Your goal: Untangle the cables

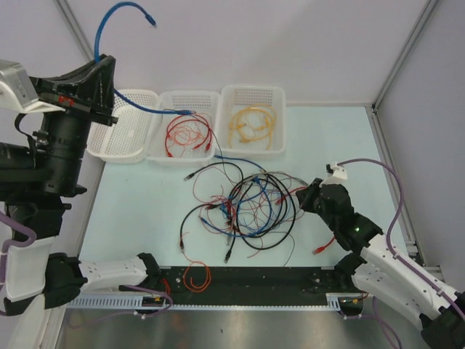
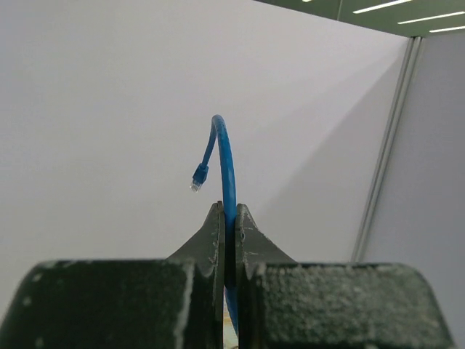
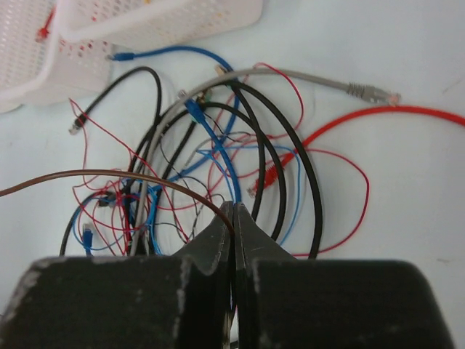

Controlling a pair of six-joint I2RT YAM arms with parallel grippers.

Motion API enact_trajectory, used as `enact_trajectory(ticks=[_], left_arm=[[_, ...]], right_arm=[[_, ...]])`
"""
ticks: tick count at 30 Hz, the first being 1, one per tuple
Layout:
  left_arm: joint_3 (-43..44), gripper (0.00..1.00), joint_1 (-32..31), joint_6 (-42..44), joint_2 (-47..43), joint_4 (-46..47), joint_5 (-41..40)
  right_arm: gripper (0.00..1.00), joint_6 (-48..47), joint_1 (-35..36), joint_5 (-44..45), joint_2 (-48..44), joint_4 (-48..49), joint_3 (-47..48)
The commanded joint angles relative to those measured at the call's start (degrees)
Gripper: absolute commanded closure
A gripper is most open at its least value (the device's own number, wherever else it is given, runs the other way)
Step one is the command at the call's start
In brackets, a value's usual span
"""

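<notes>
A tangle of black, blue and red cables [image 1: 247,205] lies mid-table; it also shows in the right wrist view [image 3: 196,160]. My left gripper [image 1: 106,64] is raised high at the left and shut on a blue cable [image 1: 116,10]. In the left wrist view that blue cable [image 2: 229,163] arcs up out of the shut left gripper [image 2: 230,212] and its plug [image 2: 199,177] hangs free. Its other end runs down towards the middle basket. My right gripper [image 1: 301,201] sits at the tangle's right edge, and in its wrist view this gripper [image 3: 234,208] is shut on a thin brown wire [image 3: 109,174].
Three white baskets stand at the back: the left one [image 1: 134,93] empty, the middle one [image 1: 189,94] with red wires, the right one [image 1: 251,89] with yellow cables. An orange loop [image 1: 196,276] lies by the near edge. A grey cable [image 3: 312,76] and a red cable [image 3: 392,113] lie right of the tangle.
</notes>
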Motion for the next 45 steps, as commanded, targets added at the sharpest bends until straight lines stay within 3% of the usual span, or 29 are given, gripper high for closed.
enact_trajectory(ticks=[1,6,13,19,23,30,34,37,40,41,43,44,45], left_arm=[[5.9,1.00,0.2,4.8,3.2,3.9,0.6],[12.5,1.00,0.2,5.8,7.4,3.4,2.6],[10.9,1.00,0.2,6.4,7.1,4.3,1.6],[3.7,1.00,0.2,7.9,5.4,5.2,-1.6],[-4.2,1.00,1.0,11.4,5.9,6.8,-8.1],[-7.2,1.00,9.6,0.6,10.0,-2.9,-4.9],[-8.8,1.00,9.9,-2.6,10.1,-3.7,-3.8],[-8.8,1.00,9.8,-4.1,11.1,-5.7,-4.5],[-8.3,1.00,11.4,-5.2,13.1,-8.3,-7.3],[-7.5,1.00,12.4,-6.0,13.8,-9.4,-7.6],[-5.9,1.00,17.0,-9.9,15.9,-13.2,-6.7],[-5.7,1.00,18.9,-11.5,16.7,-14.5,-5.9],[-5.3,1.00,23.4,-16.0,17.5,-17.0,-4.7]], right_arm=[[1.00,4.2,-2.9,-4.5,1.6,-0.5,-2.6],[1.00,6.4,-6.2,-9.3,4.4,1.6,-6.0],[1.00,5.1,-6.8,-10.1,5.4,0.9,-7.0],[1.00,1.8,-3.5,-12.5,-1.6,4.3,-9.0],[1.00,-0.7,-0.4,-12.6,-2.8,4.0,-8.4],[1.00,-10.9,15.2,-20.6,3.9,6.7,-4.9],[1.00,-12.9,27.4,-14.0,-1.9,8.6,-1.6],[1.00,-14.4,28.8,-8.3,-2.7,4.1,2.5],[0.77,-15.6,28.7,-3.7,0.2,-1.2,6.1],[0.55,-15.2,28.7,-1.0,0.8,-1.7,6.5],[0.35,-14.4,28.7,1.9,1.0,-1.9,7.9],[0.17,-13.2,28.7,4.6,0.9,-1.7,8.1],[0.11,-13.1,28.8,5.5,0.4,-0.6,8.7]])
